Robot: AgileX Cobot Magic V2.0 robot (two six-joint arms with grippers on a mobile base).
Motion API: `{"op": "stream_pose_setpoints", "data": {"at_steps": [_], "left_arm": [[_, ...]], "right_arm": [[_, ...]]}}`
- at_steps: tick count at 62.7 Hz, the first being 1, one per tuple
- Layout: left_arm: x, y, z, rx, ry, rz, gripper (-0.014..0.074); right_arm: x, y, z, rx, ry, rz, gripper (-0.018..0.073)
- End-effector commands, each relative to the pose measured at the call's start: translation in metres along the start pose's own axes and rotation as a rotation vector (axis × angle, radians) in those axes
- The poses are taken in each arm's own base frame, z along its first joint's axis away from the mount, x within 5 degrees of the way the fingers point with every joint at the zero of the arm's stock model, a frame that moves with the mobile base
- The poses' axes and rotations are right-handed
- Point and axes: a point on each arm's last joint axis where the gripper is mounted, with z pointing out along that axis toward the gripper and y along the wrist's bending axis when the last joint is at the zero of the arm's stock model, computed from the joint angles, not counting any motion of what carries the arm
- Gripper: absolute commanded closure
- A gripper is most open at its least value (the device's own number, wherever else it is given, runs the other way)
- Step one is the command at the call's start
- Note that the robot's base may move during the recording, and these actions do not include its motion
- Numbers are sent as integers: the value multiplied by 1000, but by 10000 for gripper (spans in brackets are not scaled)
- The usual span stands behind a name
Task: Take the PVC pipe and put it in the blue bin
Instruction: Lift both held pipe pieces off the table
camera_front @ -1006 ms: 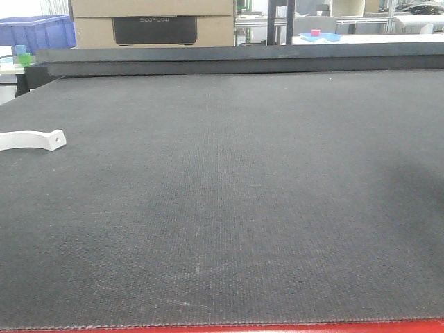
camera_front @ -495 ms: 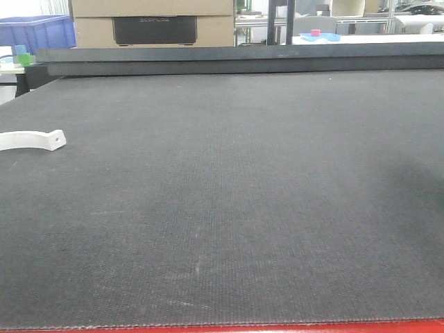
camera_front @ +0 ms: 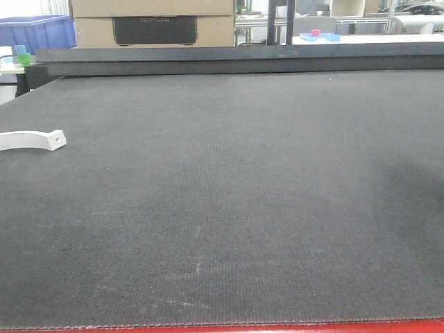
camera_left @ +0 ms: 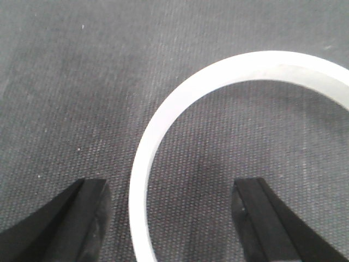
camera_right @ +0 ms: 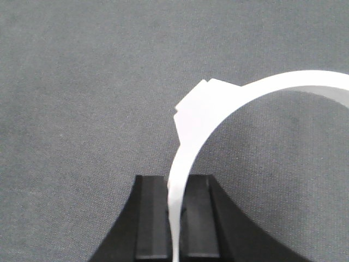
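The right gripper (camera_right: 177, 218) is clenched on the PVC pipe piece (camera_right: 218, 106), a thin white half-ring with a flat, squared tab at its end. The piece rises from between the black pads and arcs to the right above the dark woven table (camera_right: 71, 82). The left gripper (camera_left: 172, 204) stands spread wide, its black fingertips (camera_left: 87, 204) on either side of a white curved band (camera_left: 256, 66) that lies on the table and touches neither. Only the front view shows a white strip (camera_front: 31, 141) with a small hole at the table's left edge, and the blue bin (camera_front: 35, 31) far behind it.
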Motion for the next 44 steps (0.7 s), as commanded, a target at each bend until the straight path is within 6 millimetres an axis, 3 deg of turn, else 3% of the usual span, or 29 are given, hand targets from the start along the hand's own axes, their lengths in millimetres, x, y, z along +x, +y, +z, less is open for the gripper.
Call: {"op": "stream_pose_setpoints", "data": {"at_steps": [1,44], "left_arm": [[-5,0,-1,0,-37,-15,215],[6,2,26,-13,16,34,215]], "right_arm": [[-1,0,-3,1,-20,-9,727],[-4,0,-3,9,-51,-9,727]]}}
